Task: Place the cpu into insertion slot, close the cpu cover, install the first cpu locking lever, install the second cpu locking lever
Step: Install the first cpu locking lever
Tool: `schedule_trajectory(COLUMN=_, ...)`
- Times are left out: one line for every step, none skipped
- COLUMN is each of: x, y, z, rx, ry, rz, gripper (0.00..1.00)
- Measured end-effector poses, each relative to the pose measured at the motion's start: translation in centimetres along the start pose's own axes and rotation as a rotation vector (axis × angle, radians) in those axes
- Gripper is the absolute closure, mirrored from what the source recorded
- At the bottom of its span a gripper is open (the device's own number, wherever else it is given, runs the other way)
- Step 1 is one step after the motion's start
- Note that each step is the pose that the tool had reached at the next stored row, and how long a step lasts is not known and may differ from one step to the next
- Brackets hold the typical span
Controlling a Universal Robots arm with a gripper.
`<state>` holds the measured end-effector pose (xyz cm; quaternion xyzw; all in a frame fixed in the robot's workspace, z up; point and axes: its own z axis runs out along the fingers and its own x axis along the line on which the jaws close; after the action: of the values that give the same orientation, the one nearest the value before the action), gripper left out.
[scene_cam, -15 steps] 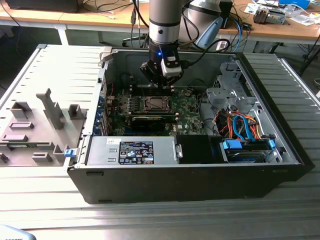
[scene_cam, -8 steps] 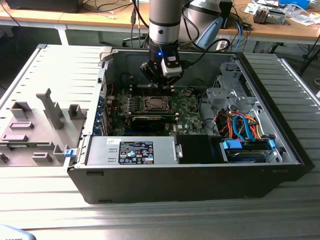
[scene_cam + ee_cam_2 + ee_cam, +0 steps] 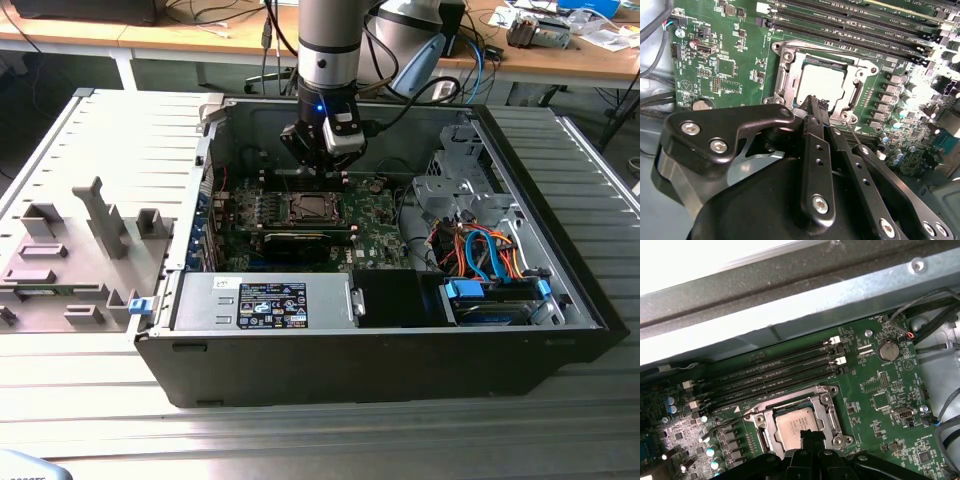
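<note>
The cpu [image 3: 822,82] lies flat in the insertion slot [image 3: 785,55], its dull silver face showing through the window of the cpu cover [image 3: 858,95]. The cover lies down over it in both wrist views. My gripper [image 3: 813,104] hovers just over the socket's edge, its black fingers pressed together with nothing seen between them. A thin wire locking lever [image 3: 727,421] stands off to one side of the socket [image 3: 827,405], away from the cpu [image 3: 792,424]. In the exterior view my gripper [image 3: 318,172] hangs inside the open computer case, just behind the socket [image 3: 309,208].
Long black memory slots [image 3: 775,367] run beside the socket. A coin battery [image 3: 889,349] and loose cables [image 3: 935,325] sit by the case wall. In the exterior view, the power supply [image 3: 265,300], drive cage [image 3: 455,190] and coloured cables [image 3: 480,250] crowd the case.
</note>
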<state>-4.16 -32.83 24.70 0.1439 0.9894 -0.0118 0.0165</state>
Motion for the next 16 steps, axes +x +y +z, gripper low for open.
schedule_trajectory(x=0.00, y=0.00, z=0.00, rx=0.0000, ry=0.0000, rz=-0.001, gripper=0.89)
schedule_trajectory(x=0.00, y=0.00, z=0.00, rx=0.0000, ry=-0.0001, rz=-0.002, gripper=0.89)
schedule_trajectory(x=0.00, y=0.00, z=0.00, rx=-0.0001, ry=0.0000, rz=-0.003, gripper=0.89)
schedule_trajectory(x=0.00, y=0.00, z=0.00, rx=-0.0001, ry=0.0000, rz=-0.005, gripper=0.89)
schedule_trajectory(x=0.00, y=0.00, z=0.00, rx=-0.0001, ry=-0.0001, rz=-0.006, gripper=0.89)
schedule_trajectory(x=0.00, y=0.00, z=0.00, rx=-0.0001, ry=-0.0001, rz=-0.007, gripper=0.89)
schedule_trajectory(x=0.00, y=0.00, z=0.00, rx=-0.0003, ry=-0.0001, rz=-0.008, gripper=0.89)
schedule_trajectory(x=0.00, y=0.00, z=0.00, rx=-0.0003, ry=-0.0002, rz=-0.009, gripper=0.89)
schedule_trajectory(x=0.00, y=0.00, z=0.00, rx=-0.0003, ry=-0.0002, rz=-0.010, gripper=0.89)
schedule_trajectory(x=0.00, y=0.00, z=0.00, rx=-0.0003, ry=-0.0002, rz=-0.011, gripper=0.89)
schedule_trajectory(x=0.00, y=0.00, z=0.00, rx=-0.0004, ry=-0.0002, rz=-0.012, gripper=0.89)
schedule_trajectory(x=0.00, y=0.00, z=0.00, rx=-0.0005, ry=-0.0002, rz=-0.014, gripper=0.89)
schedule_trajectory(x=0.00, y=0.00, z=0.00, rx=-0.0005, ry=-0.0003, rz=-0.015, gripper=0.89)
schedule_trajectory(x=0.00, y=0.00, z=0.00, rx=-0.0005, ry=-0.0003, rz=-0.016, gripper=0.89)
schedule_trajectory(x=0.00, y=0.00, z=0.00, rx=-0.0005, ry=-0.0003, rz=-0.017, gripper=0.89)
schedule_trajectory(x=0.00, y=0.00, z=0.00, rx=-0.0006, ry=-0.0003, rz=-0.018, gripper=0.89)
